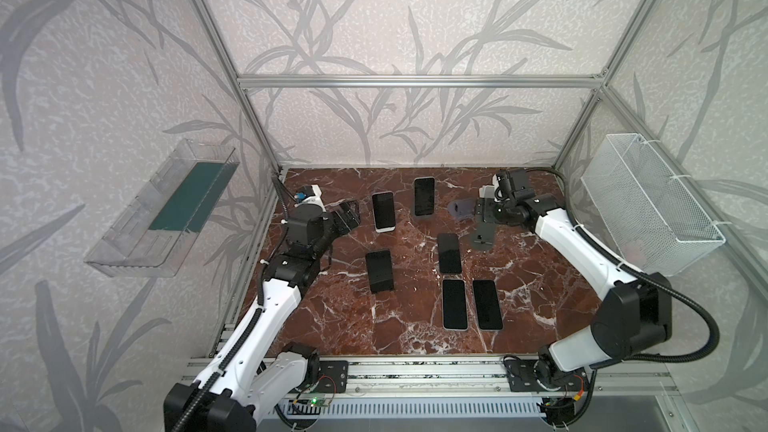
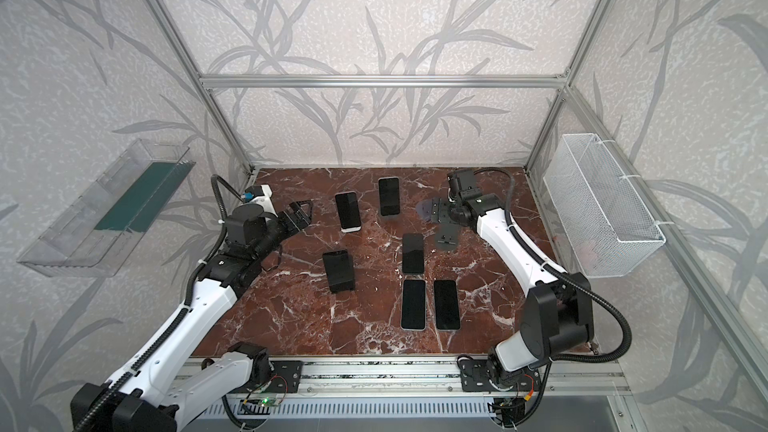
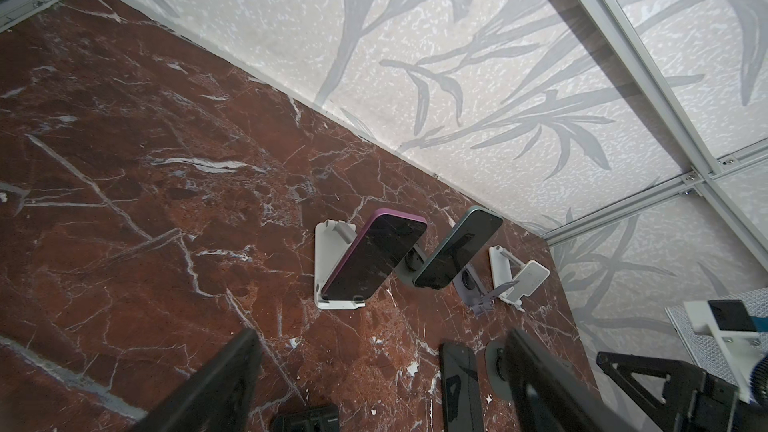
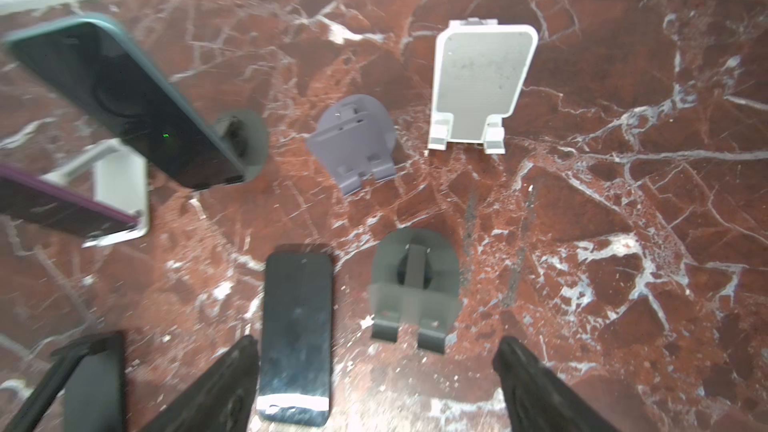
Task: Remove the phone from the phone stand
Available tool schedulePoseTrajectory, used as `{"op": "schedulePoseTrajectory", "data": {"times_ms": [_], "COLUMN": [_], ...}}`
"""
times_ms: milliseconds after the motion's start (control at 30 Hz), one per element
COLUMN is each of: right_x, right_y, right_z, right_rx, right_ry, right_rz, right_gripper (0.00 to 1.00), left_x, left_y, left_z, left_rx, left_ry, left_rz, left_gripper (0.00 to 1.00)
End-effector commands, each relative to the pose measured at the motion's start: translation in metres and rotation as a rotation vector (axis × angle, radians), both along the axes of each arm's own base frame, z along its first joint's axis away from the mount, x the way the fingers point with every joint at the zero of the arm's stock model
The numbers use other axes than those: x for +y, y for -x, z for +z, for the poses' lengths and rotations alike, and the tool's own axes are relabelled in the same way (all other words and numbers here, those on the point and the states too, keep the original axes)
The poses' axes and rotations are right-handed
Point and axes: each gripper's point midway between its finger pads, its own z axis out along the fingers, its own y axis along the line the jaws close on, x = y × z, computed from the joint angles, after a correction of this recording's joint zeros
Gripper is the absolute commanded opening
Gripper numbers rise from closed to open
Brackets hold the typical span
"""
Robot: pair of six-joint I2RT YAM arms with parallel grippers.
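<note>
**Desk:** Walk me through it, front first.

**Me:** My mark is the empty grey stand (image 1: pixel 482 238). Nearer me than it, two flat phones (image 1: pixel 454 304) lie on the tabletop (image 1: pixel 332 326). Left of it and a little nearer, another phone (image 1: pixel 379 270) leans on a black stand.

**Desk:** End effectors?

**Me:** The right end effector (image 4: pixel 376 342) hangs above the mark, fingers spread wide and holding nothing. The left end effector (image 3: pixel 380 332) is well left of the mark, also spread and empty.

**Desk:** Target?

**Me:** The teal phone (image 1: pixel 424 196), beyond the mark and to its left, propped on its round stand (image 4: pixel 247 143).

**Desk:** Handling?

**Me:** I judge it to be a stiff, slick glass slab, dense for its size. I'd pinch the long edges near the top and lift along the lean. That light stand may drag along.
</note>
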Motion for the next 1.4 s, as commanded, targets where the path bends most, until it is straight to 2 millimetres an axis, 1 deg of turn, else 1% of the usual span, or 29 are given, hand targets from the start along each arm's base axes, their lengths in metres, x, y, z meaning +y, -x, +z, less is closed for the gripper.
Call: {"op": "schedulePoseTrajectory", "data": {"times_ms": [0, 167, 267, 367, 433, 500, 667, 700, 767, 800, 867, 900, 1000, 1100, 1167, 1200, 1267, 1367], "right_x": [0.010, 0.034, 0.053, 0.075, 0.092, 0.108, 0.150, 0.165, 0.180, 0.186, 0.199, 0.207, 0.220, 0.236, 0.250, 0.258, 0.267, 0.277], "right_y": [0.029, 0.070, 0.093, 0.111, 0.120, 0.128, 0.138, 0.145, 0.155, 0.160, 0.170, 0.174, 0.177, 0.175, 0.175, 0.176, 0.174, 0.172], "right_z": [0.011, 0.024, 0.022, 0.016, 0.013, 0.011, 0.015, 0.015, 0.015, 0.015, 0.012, 0.009, 0.000, 0.000, 0.001, 0.001, -0.002, -0.012], "right_rx": [0.007, -0.040, -0.063, -0.080, -0.070, -0.070, -0.097, -0.098, -0.099, -0.103, -0.115, -0.115, -0.105, -0.102, -0.104, -0.105, -0.113, -0.093], "right_ry": [0.005, 0.005, -0.016, -0.014, -0.035, -0.032, -0.039, -0.048, -0.031, -0.020, -0.010, -0.009, 0.003, -0.027, -0.051, -0.052, -0.024, -0.003], "right_rz": [0.011, 0.032, 0.042, 0.076, 0.087, 0.116, 0.195, 0.241, 0.290, 0.314, 0.357, 0.388, 0.408, 0.409, 0.423, 0.429, 0.430, 0.423], "right_gripper": [0.88, 0.88, 0.88, 0.88, 0.88, 0.89, 0.90, 0.91, 0.91, 0.92, 0.94, 0.95, 0.97, 0.98, 0.99, 0.99, 0.99, 0.99], "left_x": [0.000, -0.008, -0.019, -0.024, -0.023, -0.021, -0.013, -0.015, -0.019, -0.017, -0.005, 0.009, 0.046, 0.074, 0.082, 0.082, 0.081, 0.076], "left_y": [0.002, 0.000, -0.002, -0.003, -0.004, -0.006, -0.011, -0.011, -0.011, -0.011, -0.011, -0.011, -0.011, -0.013, -0.015, -0.016, -0.020, -0.025], "left_z": [0.008, 0.005, 0.002, -0.001, -0.002, -0.009, -0.025, -0.026, -0.021, -0.021, -0.020, -0.021, -0.018, -0.019, -0.023, -0.027, -0.032, -0.039], "left_rx": [-0.032, -0.021, -0.010, 0.006, 0.015, 0.029, 0.084, 0.088, 0.066, 0.062, 0.056, 0.058, 0.048, 0.041, 0.048, 0.058, 0.075, 0.096], "left_ry": [0.031, 0.079, 0.139, 0.172, 0.171, 0.150, 0.093, 0.110, 0.132, 0.127, 0.069, 0.026, -0.039, -0.016, 0.015, 0.028, 0.063, 0.136], "left_rz": [0.000, -0.033, -0.075, -0.090, -0.085, -0.072, -0.035, -0.040, -0.058, -0.051, -0.012, 0.038, 0.161, 0.247, 0.268, 0.269, 0.264, 0.245], "left_gripper": [0.92, 0.91, 0.91, 0.91, 0.91, 0.91, 0.91, 0.91, 0.91, 0.91, 0.91, 0.92, 0.93, 0.93, 0.93, 0.93, 0.93, 0.92]}}
